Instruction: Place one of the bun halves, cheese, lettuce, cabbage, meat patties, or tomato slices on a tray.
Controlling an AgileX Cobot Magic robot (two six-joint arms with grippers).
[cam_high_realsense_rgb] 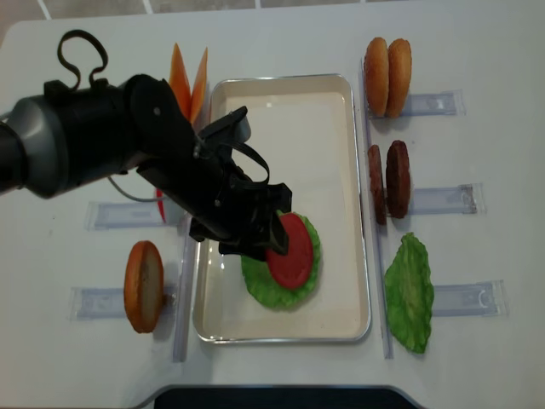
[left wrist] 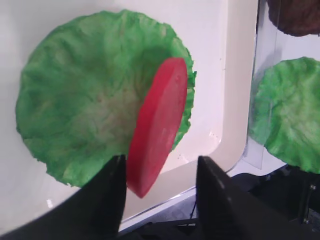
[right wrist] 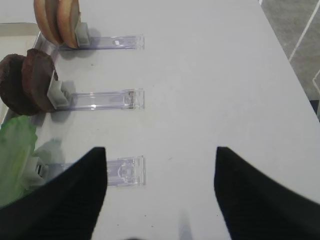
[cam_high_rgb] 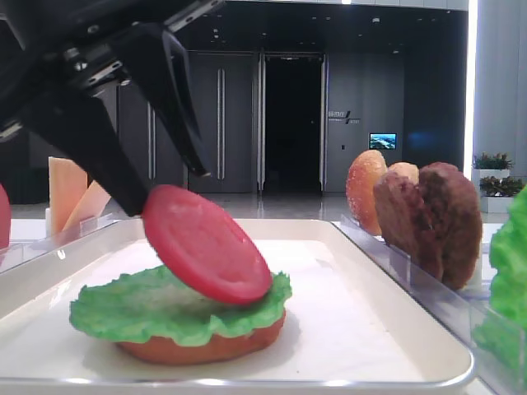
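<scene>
A tomato slice is seen tilted on edge between the parted fingers of the left gripper, its lower rim resting on the lettuce; whether the fingers press on it cannot be told. The lettuce is laid over a bun half on the tray. Beside the tray's right rim, meat patties, more bun halves and a second lettuce leaf are stood in clear holders. The right gripper is held wide over bare table, gripping nothing.
</scene>
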